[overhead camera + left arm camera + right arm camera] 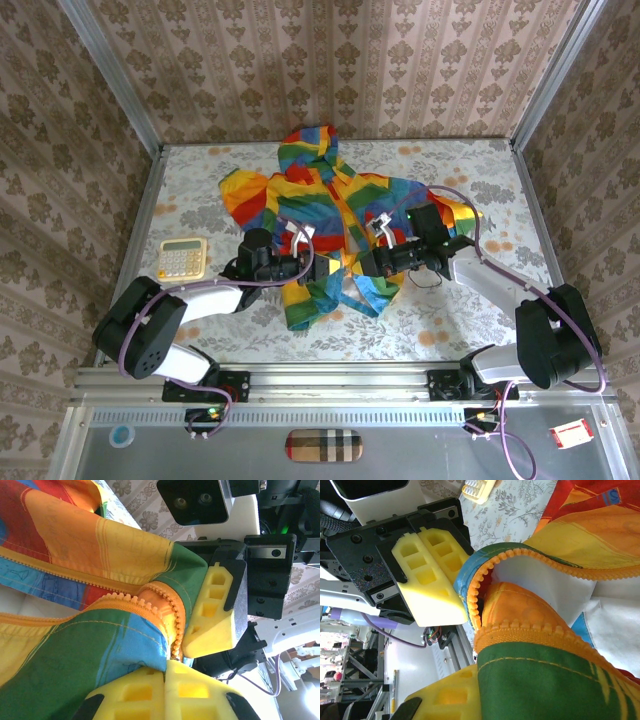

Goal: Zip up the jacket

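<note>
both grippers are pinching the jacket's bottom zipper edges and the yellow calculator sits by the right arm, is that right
No: the calculator sits by the left arm, not the right, as the top external view shows. The rest holds: the left gripper and the right gripper each pinch the jacket at its bottom zipper edges.

Robot test cell, lab-type, dressed up as home room. Walls (pixel 330 70): flat panels of damask wallpaper, held by bare aluminium posts (pixel 105 70) at corners. Counter (pixel 470 320) covered in floral-print sheet. Aluminium rail (pixel 340 377) along near edge, arm bases (pixel 205 385) bolted on it. Purple cables (pixel 355 617) run loose along arms. Beige calculator (pixel 182 258) on counter's left side. Past counter edge in right wrist view: blurred metal framing (pixel 355 672), possibly workshop racks.
</note>
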`<control>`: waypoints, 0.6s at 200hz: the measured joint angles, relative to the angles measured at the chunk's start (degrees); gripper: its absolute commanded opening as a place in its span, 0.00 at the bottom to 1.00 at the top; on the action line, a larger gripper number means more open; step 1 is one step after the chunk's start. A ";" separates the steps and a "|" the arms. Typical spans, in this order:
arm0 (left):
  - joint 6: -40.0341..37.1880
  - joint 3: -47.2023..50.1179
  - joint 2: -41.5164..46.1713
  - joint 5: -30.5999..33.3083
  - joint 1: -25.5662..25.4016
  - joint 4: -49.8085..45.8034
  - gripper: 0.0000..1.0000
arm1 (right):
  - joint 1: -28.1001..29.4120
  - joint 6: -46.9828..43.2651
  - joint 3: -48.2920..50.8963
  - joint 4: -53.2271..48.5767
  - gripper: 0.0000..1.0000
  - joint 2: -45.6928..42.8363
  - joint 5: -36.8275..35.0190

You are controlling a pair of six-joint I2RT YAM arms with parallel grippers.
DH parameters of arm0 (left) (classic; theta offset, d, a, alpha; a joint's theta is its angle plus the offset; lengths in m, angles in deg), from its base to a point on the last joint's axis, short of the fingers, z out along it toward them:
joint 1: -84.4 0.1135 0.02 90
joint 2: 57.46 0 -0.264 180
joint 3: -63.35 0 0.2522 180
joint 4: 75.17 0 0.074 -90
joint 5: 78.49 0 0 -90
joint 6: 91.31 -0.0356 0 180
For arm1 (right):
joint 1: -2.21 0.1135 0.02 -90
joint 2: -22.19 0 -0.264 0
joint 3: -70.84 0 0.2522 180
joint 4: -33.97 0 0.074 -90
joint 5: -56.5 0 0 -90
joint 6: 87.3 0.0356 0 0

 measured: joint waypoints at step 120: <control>0.39 0.00 0.00 -1.46 0.00 0.17 0.00 | 0.00 0.22 -1.38 0.39 0.00 0.22 1.18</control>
